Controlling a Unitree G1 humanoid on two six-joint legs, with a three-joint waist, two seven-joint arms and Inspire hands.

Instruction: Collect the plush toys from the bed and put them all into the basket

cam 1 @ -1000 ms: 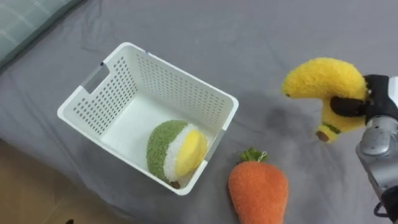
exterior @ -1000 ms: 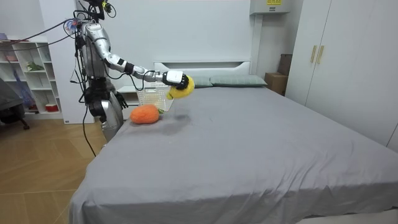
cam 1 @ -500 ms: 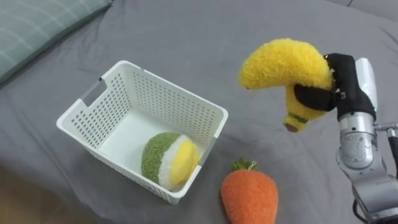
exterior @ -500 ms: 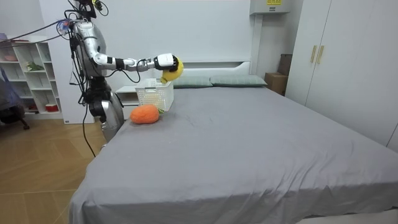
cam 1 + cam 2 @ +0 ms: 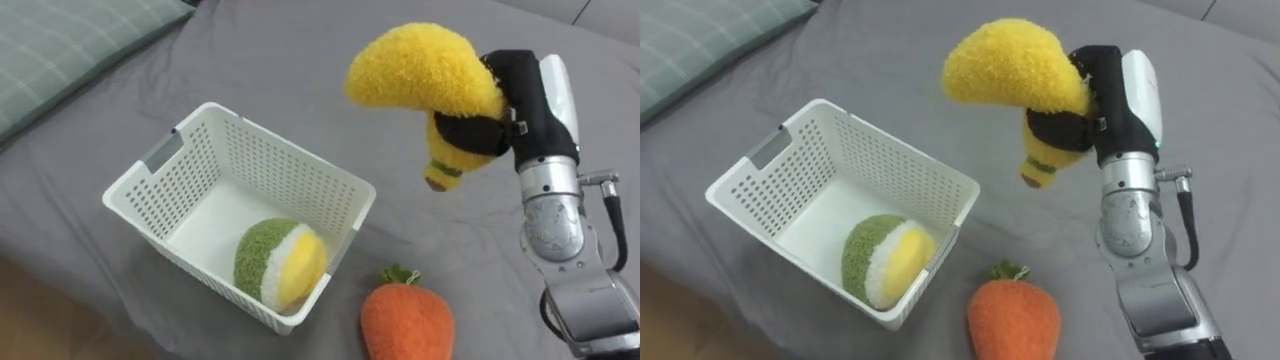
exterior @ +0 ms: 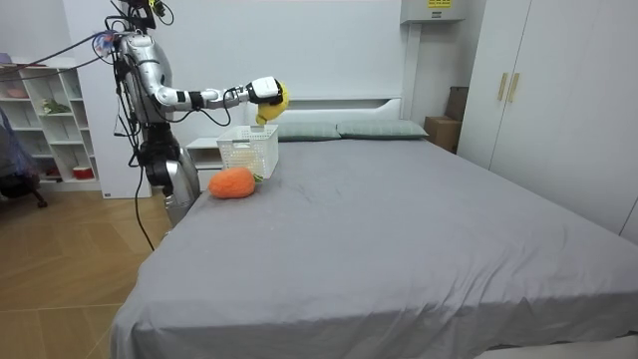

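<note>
Nearest to us, low in the scene, the plush carrot (image 5: 405,325) lies on the grey bed (image 5: 280,50), its green tuft pointing away from us. It's just off the near right corner of the basket, and nobody is touching it.

A little farther and to the left sits the white basket (image 5: 300,160), open side up and set at an angle to us. A green, white and yellow plush ball (image 5: 280,265) is tucked into its near right corner, and the rest of its floor is bare.

Now up and to the right! The right hand (image 5: 522,95) is raised above the bed with the plush banana (image 5: 420,70) in it. Its dark fingers (image 5: 470,135) are curled tight round the banana's lower part, just above the stem end. The banana arches over the top of the hand, with its fat end reaching left towards the basket and its stem end hanging down.

Here is what we think the coming move turns on. The basket's opening lies to the left of the hand, lower and a touch nearer to us. The banana hangs beyond the basket's right corner, not over the opening, so we judge it has to travel left before any release. The bare floor on the left side looks like the place for it.

Farthest off, at the far left, a pale checked pillow (image 5: 70,45) rests on the bed.
</note>
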